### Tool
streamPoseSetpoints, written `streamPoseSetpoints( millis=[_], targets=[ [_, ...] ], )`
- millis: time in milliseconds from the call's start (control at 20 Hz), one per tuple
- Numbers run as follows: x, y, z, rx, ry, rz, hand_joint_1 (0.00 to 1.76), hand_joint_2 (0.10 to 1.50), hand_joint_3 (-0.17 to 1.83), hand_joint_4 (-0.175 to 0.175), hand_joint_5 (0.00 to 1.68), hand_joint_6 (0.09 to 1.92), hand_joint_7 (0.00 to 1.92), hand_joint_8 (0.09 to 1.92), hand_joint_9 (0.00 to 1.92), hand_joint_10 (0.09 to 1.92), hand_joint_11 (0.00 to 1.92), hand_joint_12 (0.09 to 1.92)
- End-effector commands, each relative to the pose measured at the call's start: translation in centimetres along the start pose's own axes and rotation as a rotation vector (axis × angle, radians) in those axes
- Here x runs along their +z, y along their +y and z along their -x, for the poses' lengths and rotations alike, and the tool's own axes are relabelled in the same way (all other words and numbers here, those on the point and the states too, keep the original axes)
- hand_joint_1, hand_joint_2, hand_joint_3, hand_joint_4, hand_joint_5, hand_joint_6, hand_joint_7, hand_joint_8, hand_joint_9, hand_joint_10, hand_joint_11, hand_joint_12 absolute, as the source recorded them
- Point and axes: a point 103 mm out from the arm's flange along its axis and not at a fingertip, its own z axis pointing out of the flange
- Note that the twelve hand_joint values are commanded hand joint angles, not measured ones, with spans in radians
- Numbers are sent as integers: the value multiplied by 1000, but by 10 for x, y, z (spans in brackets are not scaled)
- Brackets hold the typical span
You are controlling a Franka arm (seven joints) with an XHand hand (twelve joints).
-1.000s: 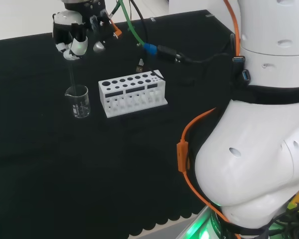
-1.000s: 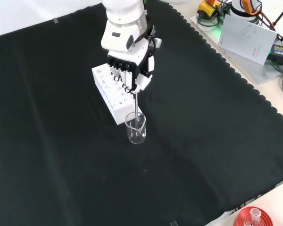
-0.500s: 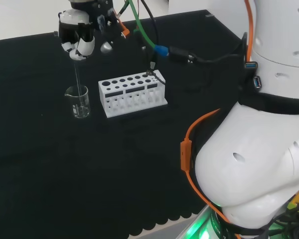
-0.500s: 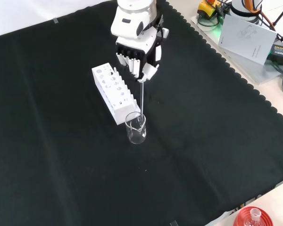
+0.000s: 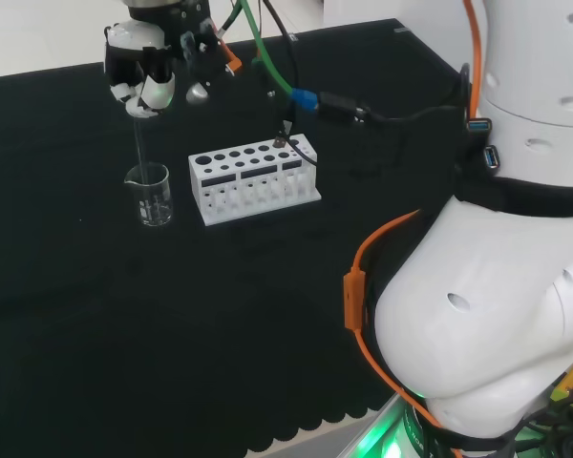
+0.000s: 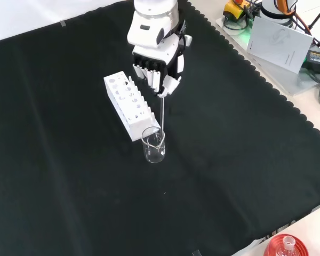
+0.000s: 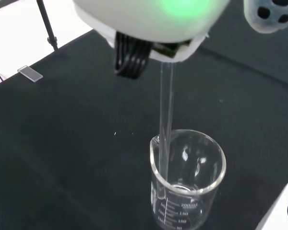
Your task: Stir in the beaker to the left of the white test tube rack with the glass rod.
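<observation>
A small clear glass beaker (image 5: 152, 196) (image 6: 154, 145) (image 7: 186, 183) stands on the black cloth beside the white test tube rack (image 5: 254, 177) (image 6: 130, 105); in the head view it is left of the rack. The hand (image 5: 140, 69) (image 6: 159, 58) hangs above the beaker with its fingers curled on the top of a thin glass rod (image 5: 139, 148) (image 6: 162, 114) (image 7: 165, 124). The rod hangs nearly straight down. Its lower end is inside the beaker, close to the wall near the spout in the wrist view. I cannot tell whether the beaker holds any liquid.
A red ribbed stand with a flask (image 6: 287, 246) sits at the near right corner in the front view. Papers and cables (image 6: 281, 34) lie off the cloth at the far right. The arm's white links (image 5: 516, 239) take up the right of the head view.
The hand rose with the rod a second ago, then shifted a little left in the head view. The rod's tip stays inside the beaker, which has not moved.
</observation>
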Motion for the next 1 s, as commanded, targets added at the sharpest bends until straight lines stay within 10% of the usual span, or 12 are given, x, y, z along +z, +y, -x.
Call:
streamPoseSetpoints(
  millis=[50,1000],
  targets=[
    [8,43,16,-18,15,-18,1317,565,887,-175,1095,936,1365,777,1814,87,1666,445],
    [6,17,82,87,15,1,1318,564,890,-175,1096,937,1366,776,1816,87,1666,443]
  ],
)
